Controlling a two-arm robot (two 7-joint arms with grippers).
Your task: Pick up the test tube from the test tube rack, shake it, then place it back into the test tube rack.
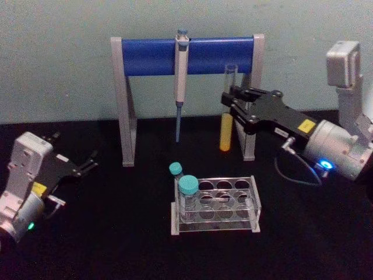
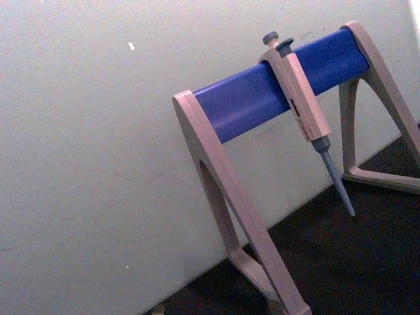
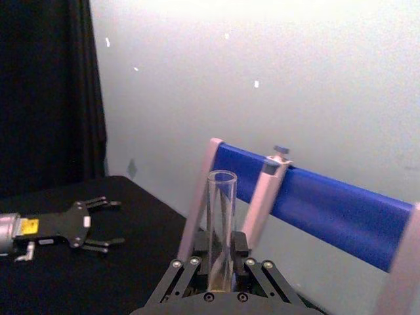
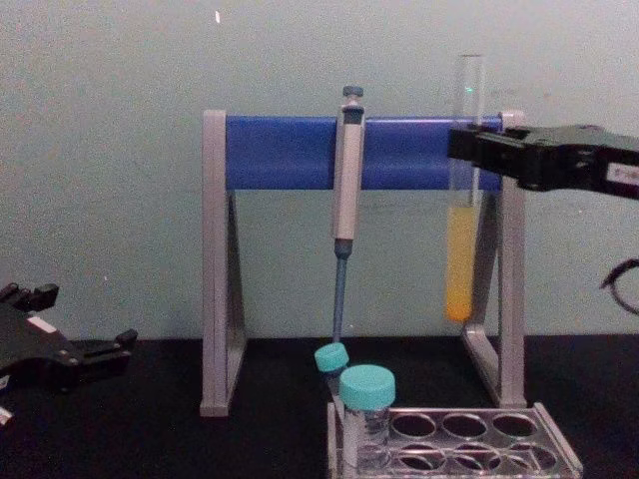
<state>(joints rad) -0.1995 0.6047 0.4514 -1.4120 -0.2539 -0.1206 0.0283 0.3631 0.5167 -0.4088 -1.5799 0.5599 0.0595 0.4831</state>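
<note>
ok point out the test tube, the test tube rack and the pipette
test tube (image 4: 460,261): chest view, on the yellow liquid in its lower part
test tube rack (image 1: 233,216): head view, on its clear front wall
pipette (image 1: 181,70): head view, on its grey body

clear glass test tube (image 1: 225,135), glossy clear plastic test tube rack (image 1: 228,220)

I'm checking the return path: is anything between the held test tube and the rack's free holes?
Nothing visible. The right pincer holds the test tube in the air, higher than the test tube rack; two teal-capped vials fill only its left end, the other holes are open. The left pincer sits far left.
</note>
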